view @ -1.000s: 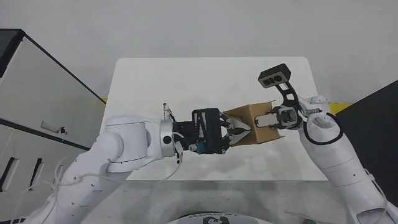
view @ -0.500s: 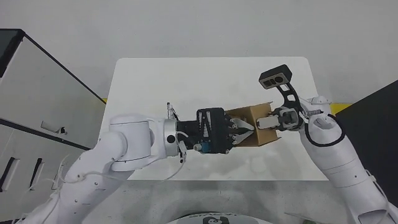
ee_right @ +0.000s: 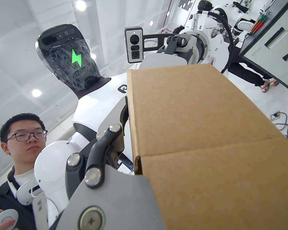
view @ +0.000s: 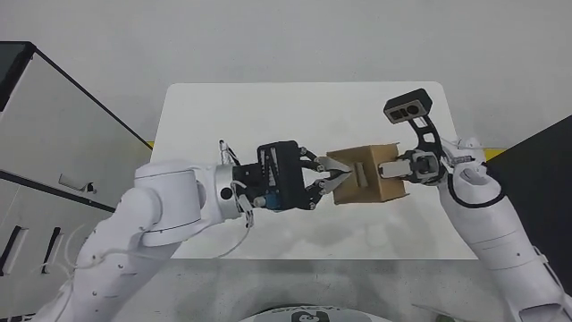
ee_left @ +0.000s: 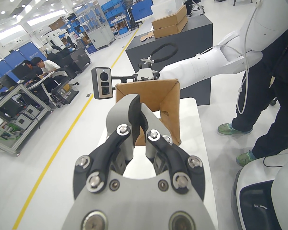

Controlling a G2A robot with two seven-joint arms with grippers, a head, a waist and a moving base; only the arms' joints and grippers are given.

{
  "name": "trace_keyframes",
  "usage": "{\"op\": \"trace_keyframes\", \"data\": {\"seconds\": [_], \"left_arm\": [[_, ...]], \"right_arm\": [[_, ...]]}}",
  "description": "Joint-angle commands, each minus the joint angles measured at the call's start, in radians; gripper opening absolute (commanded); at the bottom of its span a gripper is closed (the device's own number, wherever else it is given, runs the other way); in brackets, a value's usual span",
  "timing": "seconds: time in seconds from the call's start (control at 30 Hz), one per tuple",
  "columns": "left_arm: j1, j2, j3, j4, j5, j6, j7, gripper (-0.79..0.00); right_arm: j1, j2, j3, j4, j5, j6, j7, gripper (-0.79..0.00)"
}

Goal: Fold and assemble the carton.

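Fingers of left gripper [ee_left: 138, 104] nearly closed, tips at the open end of the carton [ee_left: 158, 94]; whether they pinch cardboard, cannot tell. Carton is over the near right part of the table [view: 268, 116], with right gripper [view: 393, 171] clamping its opposite end. Judged step: drawing the left gripper back out of the open carton. Next: the left opens and pulls back while the right keeps holding.
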Motion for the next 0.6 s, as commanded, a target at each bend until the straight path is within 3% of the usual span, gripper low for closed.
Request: {"op": "trace_keyframes", "data": {"seconds": [0.0, 0.3, 0.33, 0.37, 0.4, 0.43, 0.57], "left_arm": [[0.005, 0.000, -0.004, -0.002, -0.004, 0.003, 0.010, -0.785], [0.027, 0.003, -0.054, 0.000, -0.049, 0.016, 0.061, -0.785], [0.030, 0.004, -0.062, 0.000, -0.052, 0.016, 0.068, -0.723], [0.033, 0.004, -0.069, 0.000, -0.054, 0.011, 0.073, -0.529], [0.035, 0.005, -0.078, 0.000, -0.053, 0.014, 0.077, -0.206], [0.039, 0.006, -0.085, -0.003, -0.046, 0.017, 0.078, 0.000], [0.041, 0.006, -0.088, -0.005, -0.040, 0.018, 0.077, 0.000]], "right_arm": [[0.000, 0.002, 0.001, -0.006, 0.015, 0.000, 0.000, -0.785], [0.000, 0.016, 0.001, -0.002, 0.106, 0.000, 0.000, -0.785], [0.000, 0.018, -0.003, 0.001, 0.115, 0.000, 0.000, -0.785], [0.001, 0.019, -0.009, 0.004, 0.122, 0.001, 0.000, -0.785], [0.002, 0.021, -0.014, 0.013, 0.123, 0.003, 0.000, -0.785], [0.002, 0.021, -0.014, 0.013, 0.123, 0.003, 0.000, -0.785], [0.002, 0.021, -0.014, 0.013, 0.123, 0.003, 0.000, -0.785]]}}
